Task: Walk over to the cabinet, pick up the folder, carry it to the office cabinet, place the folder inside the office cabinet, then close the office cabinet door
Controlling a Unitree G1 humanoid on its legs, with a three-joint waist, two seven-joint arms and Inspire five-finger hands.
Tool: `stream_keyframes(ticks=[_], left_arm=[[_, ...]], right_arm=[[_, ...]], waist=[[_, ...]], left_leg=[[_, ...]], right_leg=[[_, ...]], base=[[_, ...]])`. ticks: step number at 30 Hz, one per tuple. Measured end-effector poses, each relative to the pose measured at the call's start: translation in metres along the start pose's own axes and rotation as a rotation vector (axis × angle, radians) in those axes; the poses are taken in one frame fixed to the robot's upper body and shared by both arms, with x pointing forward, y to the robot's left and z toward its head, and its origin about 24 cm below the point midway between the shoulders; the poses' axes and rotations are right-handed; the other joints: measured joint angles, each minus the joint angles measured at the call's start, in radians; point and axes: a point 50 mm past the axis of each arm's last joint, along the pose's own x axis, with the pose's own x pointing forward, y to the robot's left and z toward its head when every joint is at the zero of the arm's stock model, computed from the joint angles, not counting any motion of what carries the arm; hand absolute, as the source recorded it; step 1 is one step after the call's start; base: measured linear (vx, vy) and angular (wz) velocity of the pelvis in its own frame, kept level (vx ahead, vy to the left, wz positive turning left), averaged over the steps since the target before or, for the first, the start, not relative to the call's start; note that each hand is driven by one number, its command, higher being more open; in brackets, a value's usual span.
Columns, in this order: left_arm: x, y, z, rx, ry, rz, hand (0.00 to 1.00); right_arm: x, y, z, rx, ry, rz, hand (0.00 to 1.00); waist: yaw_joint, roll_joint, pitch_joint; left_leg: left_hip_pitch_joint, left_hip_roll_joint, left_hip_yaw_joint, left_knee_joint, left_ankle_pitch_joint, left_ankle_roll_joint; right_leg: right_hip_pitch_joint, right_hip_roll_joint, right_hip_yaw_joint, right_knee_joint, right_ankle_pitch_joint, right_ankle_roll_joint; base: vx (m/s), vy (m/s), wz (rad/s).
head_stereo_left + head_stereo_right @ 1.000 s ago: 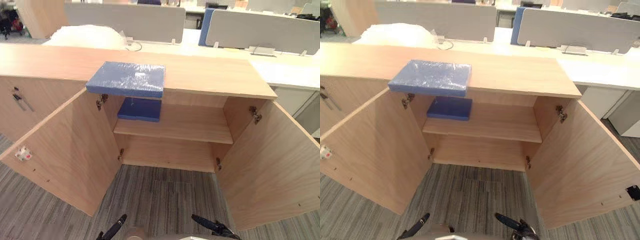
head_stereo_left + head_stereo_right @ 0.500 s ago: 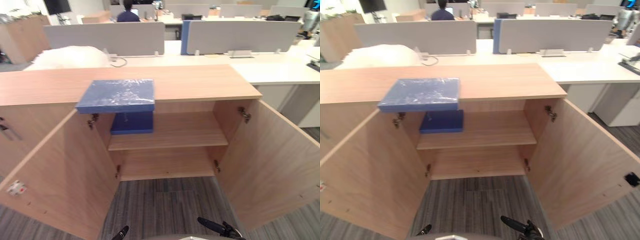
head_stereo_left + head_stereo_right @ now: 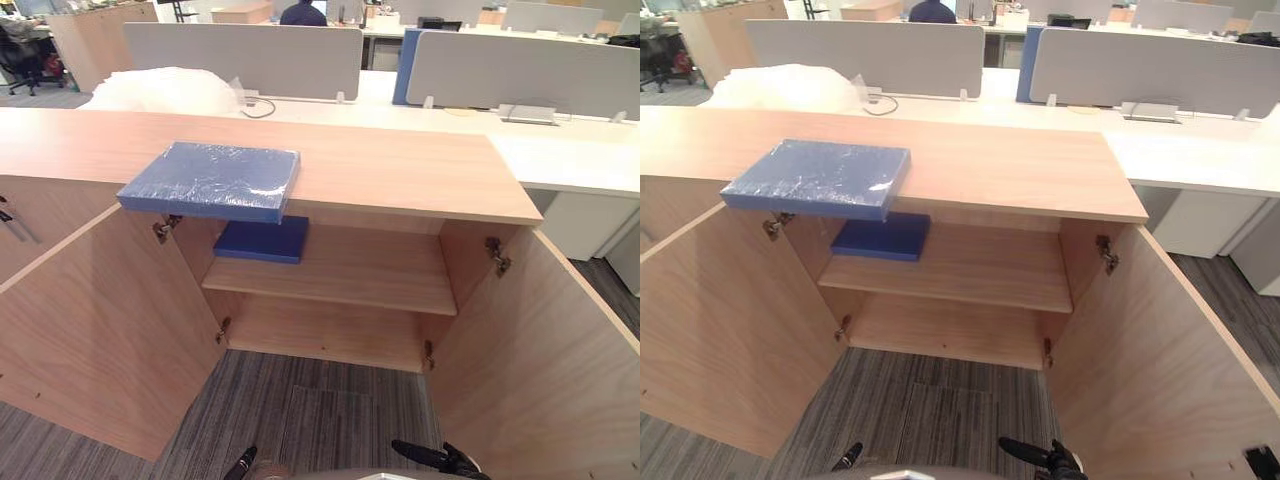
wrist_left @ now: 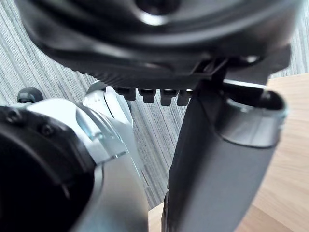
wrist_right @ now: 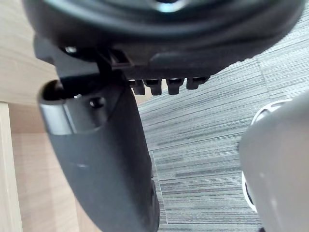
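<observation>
Left robot hand [image 3: 241, 464] and right robot hand [image 3: 441, 459] hang low, relaxed.

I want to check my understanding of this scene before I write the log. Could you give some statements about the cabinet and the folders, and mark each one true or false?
1. The left door and right door of the cabinet stand open. True.
2. The wrapped folder lies on the cabinet top, overhanging its front edge. True.
3. The shelf inside is bare. False: a second blue folder lies at its left end.
4. The right hand holds a folder. False: it hangs low above the carpet, open and holding nothing.
</observation>
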Motion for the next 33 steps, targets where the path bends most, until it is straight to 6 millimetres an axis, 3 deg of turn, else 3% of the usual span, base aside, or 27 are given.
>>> stream_keyframes(ticks=[3,4,5,6,8,12,17,20,25,33], left_arm=[[0.001,-0.004,0.001,0.011,0.002,-0.019,1.0],[0.001,-0.006,0.001,0.008,0.005,-0.026,1.0],[0.001,-0.005,0.003,0.003,0.002,-0.023,1.0],[0.003,-0.003,0.01,0.015,-0.014,-0.023,1.0],[0.004,-0.008,0.015,0.027,-0.023,-0.04,1.0],[0.005,-0.014,0.015,0.031,-0.02,-0.062,1.0],[0.0,-0.04,0.03,0.053,-0.104,-0.166,1.0],[-0.022,-0.067,0.052,0.074,-0.256,-0.309,1.0],[-0.058,-0.089,0.089,0.126,-0.514,-0.41,1.0],[-0.104,-0.097,0.136,0.39,-0.959,-0.119,1.0]], right_arm=[[0.001,-0.001,0.003,0.003,-0.004,-0.005,1.0],[0.001,-0.002,0.006,0.003,-0.008,-0.01,1.0],[0.001,-0.001,0.006,0.004,-0.007,-0.007,1.0],[0.001,0.005,0.004,0.022,-0.002,0.006,1.0],[0.001,0.009,0.005,0.043,-0.005,0.017,1.0],[0.001,0.019,0.01,0.05,-0.024,0.041,1.0],[0.001,0.017,0.011,0.045,-0.028,0.035,1.0],[0.0,0.013,0.01,0.032,-0.03,0.021,1.0],[-0.003,0.008,0.004,-0.044,-0.047,0.007,1.0],[-0.006,0.017,-0.009,-0.143,-0.022,0.01,1.0]], waist=[[0.01,0.006,0.005],[0.015,0.017,0.01],[0.02,0.004,0.013],[0.019,-0.024,0.013],[0.024,-0.037,0.014],[0.024,-0.03,0.007],[0.021,-0.018,-0.002],[0.022,-0.016,0.0],[0.024,-0.011,-0.003],[0.033,-0.053,-0.045]], left_leg=[[-0.047,-0.044,0.028,-0.109,0.016,0.049],[-0.04,-0.083,-0.008,-0.217,0.12,0.068],[-0.025,-0.099,-0.008,-0.242,0.13,0.073],[0.002,-0.128,-0.007,-0.298,0.157,0.083],[0.017,-0.154,-0.001,-0.331,0.169,0.093],[0.082,-0.181,0.017,-0.405,0.193,0.107],[0.156,-0.204,0.016,-0.62,0.316,0.111],[0.179,-0.209,0.013,-0.732,0.382,0.112],[0.178,-0.214,0.014,-0.741,0.392,0.116],[0.151,-0.214,0.005,-0.733,0.402,0.116]], right_leg=[[0.011,-0.022,0.014,-0.009,0.0,0.001],[0.012,-0.028,0.031,-0.005,-0.001,0.019],[0.015,-0.041,0.037,-0.009,0.0,0.032],[0.01,-0.068,0.043,-0.016,0.005,0.041],[0.018,-0.093,0.051,-0.028,0.014,0.057],[0.045,-0.119,0.071,-0.043,0.03,0.077],[0.023,-0.13,0.081,-0.054,0.055,0.081],[-0.006,-0.131,0.086,-0.056,0.055,0.081],[-0.014,-0.136,0.095,-0.058,0.052,0.085],[-0.02,-0.129,0.084,-0.085,0.065,0.093]], base=[[0.14,0.091,-0.2],[0.18,0.17,-0.18],[0.21,0.181,-0.01],[0.13,0.096,0.19],[0.15,0.096,0.14],[0.05,0.067,-0.1],[-0.05,-0.02,0.02],[-0.09,-0.005,0.0],[-0.09,0.017,-0.03],[0.01,-0.014,0.04]])
